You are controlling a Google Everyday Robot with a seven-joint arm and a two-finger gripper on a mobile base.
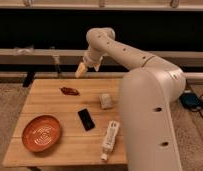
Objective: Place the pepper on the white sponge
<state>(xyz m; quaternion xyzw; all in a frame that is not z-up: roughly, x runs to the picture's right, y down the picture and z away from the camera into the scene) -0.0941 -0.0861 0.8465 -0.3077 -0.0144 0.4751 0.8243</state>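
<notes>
**Fig.** Wooden table (45, 102) viewed from its near long edge. Clock dirs. are taken from table ctr., 12 = far edge.

- **Nearest, R side:** robot's white arm housing (150, 120) fills the foreground and covers the table's 3–5 o'clock corner.
- **Near edge, approx. 8 o'clock:** round orange plate (41, 135), lying flat with nothing on it.
- **Approx. 5 o'clock:** long white bottle (110, 140), lying lengthwise near-to-far, just beside the housing.
- **Table ctr.:** black phone (85, 119), flat and slightly angled, apart from plate and bottle.
- **Approx. 2 o'clock:** white sponge (105, 100), a small off-white block. Its top is bare and it sits close to the housing.
- **Approx. 11 o'clock:** pepper (69, 90), dark red and slim, lying flat on the wood. It is at 10 o'clock of the sponge and well apart from it, touching no other obj.
- **Far edge, approx. 12 o'clock:** gripper (79, 73) hangs in the air, tip pointing down-left, at 1 o'clock of the pepper. Its fingers are apart and hold nothing, with no contact w/ pepper or table.
- **Bkgd.:** pale ledge (40, 55) running across a dark wall.
</notes>
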